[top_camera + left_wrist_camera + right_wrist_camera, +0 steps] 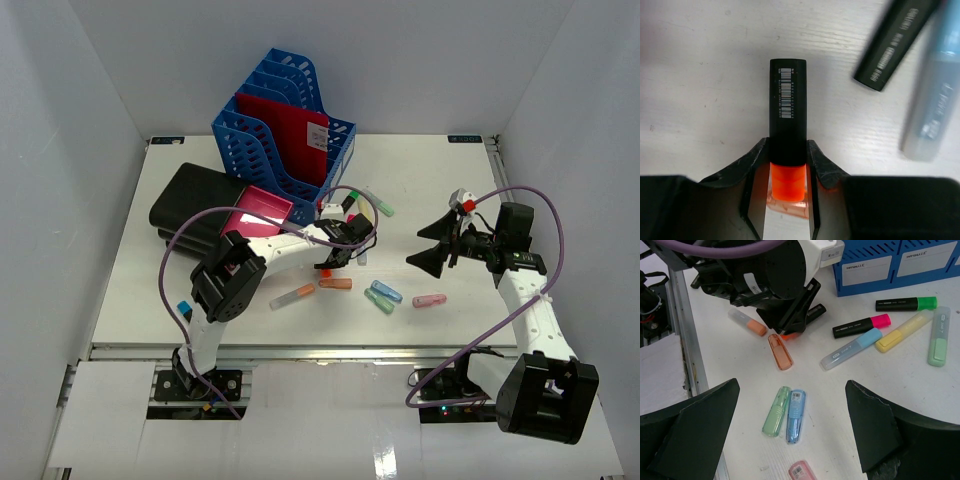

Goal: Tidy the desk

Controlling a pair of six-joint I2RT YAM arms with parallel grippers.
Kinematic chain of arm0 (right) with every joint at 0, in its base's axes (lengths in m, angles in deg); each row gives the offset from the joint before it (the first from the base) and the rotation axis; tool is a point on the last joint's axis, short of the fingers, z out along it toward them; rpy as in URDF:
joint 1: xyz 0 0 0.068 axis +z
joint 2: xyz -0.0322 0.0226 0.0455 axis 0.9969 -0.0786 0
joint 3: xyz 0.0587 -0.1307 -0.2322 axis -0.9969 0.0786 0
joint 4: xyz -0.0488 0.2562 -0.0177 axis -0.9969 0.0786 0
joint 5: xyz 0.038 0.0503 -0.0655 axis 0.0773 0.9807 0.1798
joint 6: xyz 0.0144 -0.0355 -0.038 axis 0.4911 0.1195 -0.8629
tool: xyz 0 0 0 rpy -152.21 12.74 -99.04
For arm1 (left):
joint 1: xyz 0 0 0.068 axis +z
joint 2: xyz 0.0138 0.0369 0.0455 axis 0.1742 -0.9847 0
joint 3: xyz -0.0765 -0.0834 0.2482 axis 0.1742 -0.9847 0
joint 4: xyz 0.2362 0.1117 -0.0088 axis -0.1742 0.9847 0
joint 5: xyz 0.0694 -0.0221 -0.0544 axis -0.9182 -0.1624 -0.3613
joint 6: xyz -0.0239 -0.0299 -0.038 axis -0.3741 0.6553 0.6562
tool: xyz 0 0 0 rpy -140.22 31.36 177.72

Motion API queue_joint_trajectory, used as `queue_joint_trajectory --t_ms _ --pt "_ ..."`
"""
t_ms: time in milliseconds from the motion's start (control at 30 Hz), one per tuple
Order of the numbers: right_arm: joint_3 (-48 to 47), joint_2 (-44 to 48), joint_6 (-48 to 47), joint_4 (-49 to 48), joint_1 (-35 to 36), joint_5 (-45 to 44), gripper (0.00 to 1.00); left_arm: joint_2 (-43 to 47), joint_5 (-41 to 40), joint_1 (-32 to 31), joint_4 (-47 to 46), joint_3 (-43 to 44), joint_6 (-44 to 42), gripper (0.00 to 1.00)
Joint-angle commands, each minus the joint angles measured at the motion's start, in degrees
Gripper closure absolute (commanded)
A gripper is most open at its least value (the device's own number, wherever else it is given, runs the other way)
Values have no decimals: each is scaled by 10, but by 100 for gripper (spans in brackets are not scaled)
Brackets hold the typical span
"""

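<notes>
Progress: we judge it early. A red folder (298, 135) stands in the blue file rack (245, 140), but highlighters (855, 326) and mini highlighters (796, 416) lie scattered.
Left gripper (788, 150): pinching the black barrel of an orange highlighter (788, 95) that lies flat.
Right gripper (430, 246): spread wide, empty, above the desk.
Desk (450, 180): white, flat and faintly scuffed, under both arms, with a metal rail along its near edge.
Left: we reckon nearly all the pens need gathering.
</notes>
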Motion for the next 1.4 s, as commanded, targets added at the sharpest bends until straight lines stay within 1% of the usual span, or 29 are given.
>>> queue_joint_trajectory --t_ms 0,100,167,267,300,367,433,500,633,833,900,1000,1033,1100,1167,1233,1300,1367 --pt "-1 14 -5 -9 -5 15 7 140 -29 -39 -2 3 -76 100" --pt "-1 15 -4 -9 -6 17 7 216 -35 -57 -4 -52 -85 100" --pt "-1 15 -4 -9 -6 19 7 264 -36 -59 -3 -86 -90 100" --pt "0 13 -3 -9 -6 22 7 358 -48 -59 3 -120 -103 100" --pt "0 12 -2 -9 -6 22 7 377 -64 -58 7 -124 -117 100" --pt "0 11 -2 -9 -7 22 7 404 -85 -43 18 -129 -140 100" --pt "0 10 -2 -8 -7 22 7 426 -99 -12 37 -133 -159 100" --pt "1 8 -3 -8 -8 22 7 440 -86 30 42 -142 -182 100" --pt "1 8 -2 -8 -9 22 7 450 -72 107 16 -156 -240 99" --pt "2 7 -2 -9 -14 24 7 381 -65 163 -30 -148 -287 94" --pt "2 7 -2 -8 -16 26 7 363 -61 172 -39 -141 -287 84" --pt "13 8 16 -27 -17 27 7 336 -57 175 -43 -130 -281 59" --pt "17 9 23 -38 -17 27 7 334 -57 176 -43 -128 -279 52" --pt "24 12 39 -55 -17 24 7 333 -55 176 -43 -127 -275 43" --pt "29 10 59 -63 -13 12 7 335 -52 176 -44 -127 -273 38" --pt "24 3 77 -67 6 -37 8 342 -45 176 -44 -129 -270 32" --pt "8 -11 74 -39 49 -101 7 352 -34 176 -43 -130 -267 32" --pt "-2 -26 74 -35 112 -157 6 360 -24 176 -42 -129 -264 31"
